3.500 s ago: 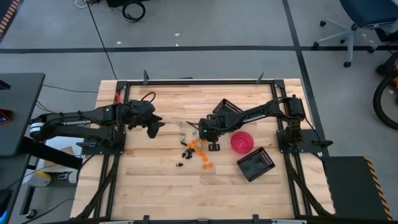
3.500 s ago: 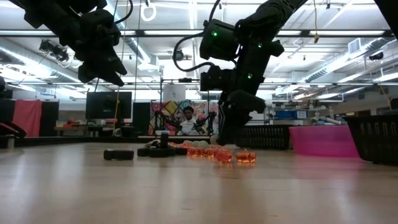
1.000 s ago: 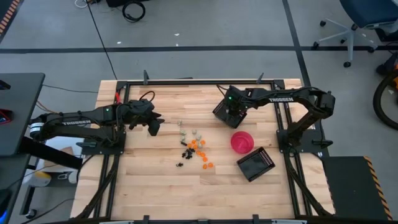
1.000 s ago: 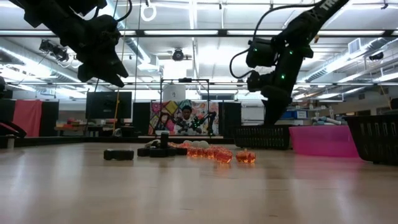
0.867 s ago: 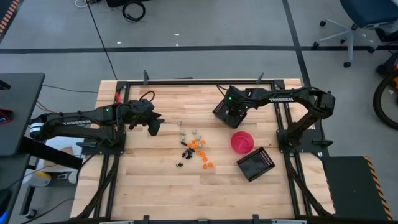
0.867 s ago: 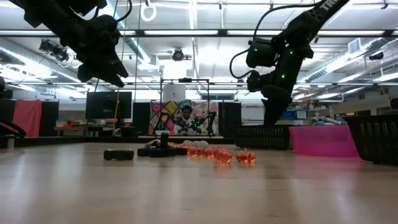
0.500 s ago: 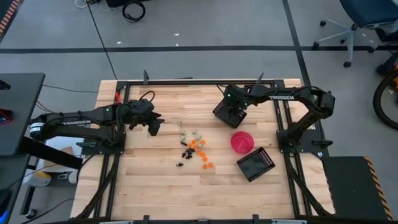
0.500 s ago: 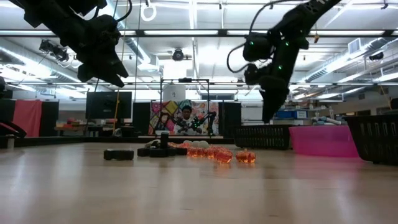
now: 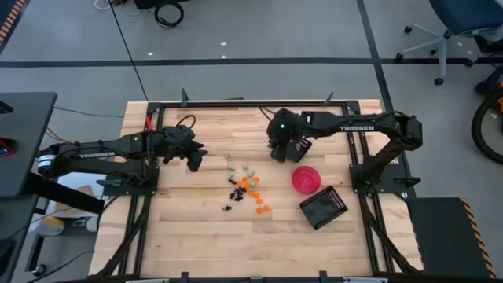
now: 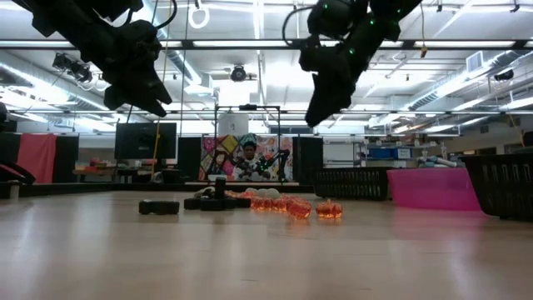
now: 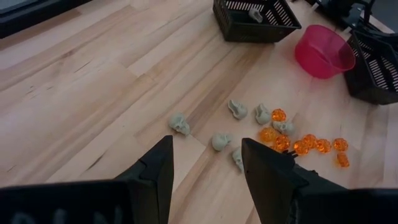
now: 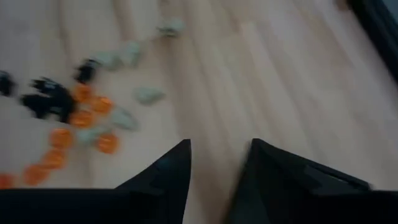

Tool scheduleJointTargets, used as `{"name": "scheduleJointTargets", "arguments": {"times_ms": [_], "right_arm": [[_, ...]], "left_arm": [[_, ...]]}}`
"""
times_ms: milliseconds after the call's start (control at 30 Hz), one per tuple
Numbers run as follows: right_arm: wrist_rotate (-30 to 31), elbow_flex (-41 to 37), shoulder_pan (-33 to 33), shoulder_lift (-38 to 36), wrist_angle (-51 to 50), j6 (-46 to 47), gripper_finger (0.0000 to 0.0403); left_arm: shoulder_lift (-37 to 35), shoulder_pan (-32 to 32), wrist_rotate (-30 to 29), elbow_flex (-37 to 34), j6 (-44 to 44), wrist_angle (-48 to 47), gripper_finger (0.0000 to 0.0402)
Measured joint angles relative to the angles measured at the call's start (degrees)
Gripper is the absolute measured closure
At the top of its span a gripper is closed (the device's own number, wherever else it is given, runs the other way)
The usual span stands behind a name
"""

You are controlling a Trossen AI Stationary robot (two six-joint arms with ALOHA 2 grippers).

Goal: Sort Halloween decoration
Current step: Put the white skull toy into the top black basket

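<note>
**Meanwhile, trinkets lying mid-table, both claws hanging empty**

Centrally on the wooden table (image 9: 196,236), the Halloween decoration is lying in a loose scatter. Orange trinkets (image 9: 253,187) are clustering at the middle of the group, pale skulls (image 9: 240,167) are sitting at their 11 o'clock, toward the table's far side, and black trinkets (image 9: 233,192) are spreading toward 8 o'clock. In the left wrist view one more pale skull (image 11: 255,14) is lying inside the far black basket (image 11: 256,22); the others are resting on bare wood.

From the scatter, the right gripper (image 9: 277,149) is hovering at about 2 o'clock, raised well above the tabletop as the low view shows, just beside the far basket. Its fingers are standing spread apart with nothing between them; its wrist camera is looking down past them at the trinkets on the wood.

At 3 o'clock from the scatter the pink bowl (image 9: 306,179) is sitting, and at 4 o'clock the near black basket (image 9: 324,207) is lying at an angle.

At 10 o'clock, the left gripper (image 9: 194,159) is waiting above the table, its fingers parted and empty, pointing toward the pale skulls.

Beyond the table, a person (image 10: 247,160) is sitting in the room.
</note>
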Motion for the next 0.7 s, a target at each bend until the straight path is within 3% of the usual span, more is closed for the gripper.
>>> {"name": "scheduleJointTargets", "arguments": {"times_ms": [333, 700], "right_arm": [[1.9, 3.5, 7.3, 4.4, 2.0, 6.9, 0.0231], [1.7, 11.7, 11.7, 17.5, 0.7, 1.1, 0.0231]], "left_arm": [[0.0, 0.1, -1.3, 0.0, 1.8, 0.6, 0.0239], [0.0, -0.2, -1.3, 0.0, 2.5, 1.7, 0.0239]]}}
